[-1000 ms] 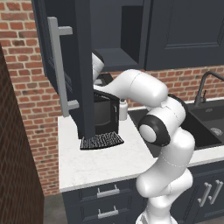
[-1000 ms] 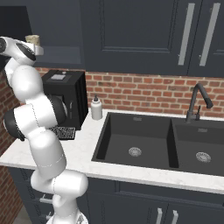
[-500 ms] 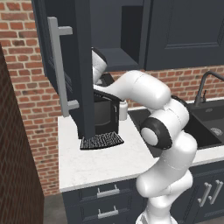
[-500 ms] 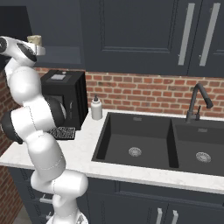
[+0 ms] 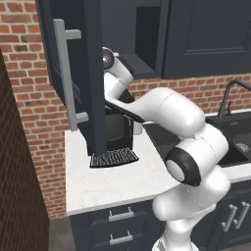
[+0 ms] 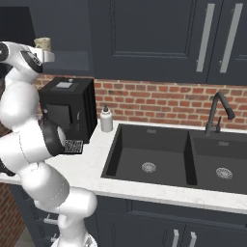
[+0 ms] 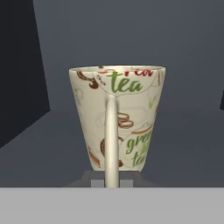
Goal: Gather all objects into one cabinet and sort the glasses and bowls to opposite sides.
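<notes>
A beige patterned mug (image 7: pixel 117 118) printed with "tea" stands upright with its handle toward the hand camera. My gripper (image 7: pixel 111 182) sits at the base of that handle, shut on it. From the right base view the same mug (image 6: pixel 42 43) pokes up just above the hand (image 6: pixel 47 56), at the open front of the dark navy cabinet (image 6: pixel 72 43). The cabinet's dark shelf (image 7: pixel 183 148) runs under and behind the mug. The tall door (image 5: pixel 93 73) with its long grey bar handle (image 5: pixel 65 73) stands open and hides the fingers in the left base view.
Under the cabinet a black coffee machine (image 6: pixel 67 111) stands on the white counter (image 5: pixel 112 181), its drip tray (image 5: pixel 113 158) sticking out. A soap bottle (image 6: pixel 106 119), a black double sink (image 6: pixel 154 154) and a faucet (image 6: pixel 219 113) lie to the right. A brick wall (image 5: pixel 19 171) closes the left.
The hand has shifted a little rightward at the cabinet opening, carrying the beige mug with it. The base has stayed put.
</notes>
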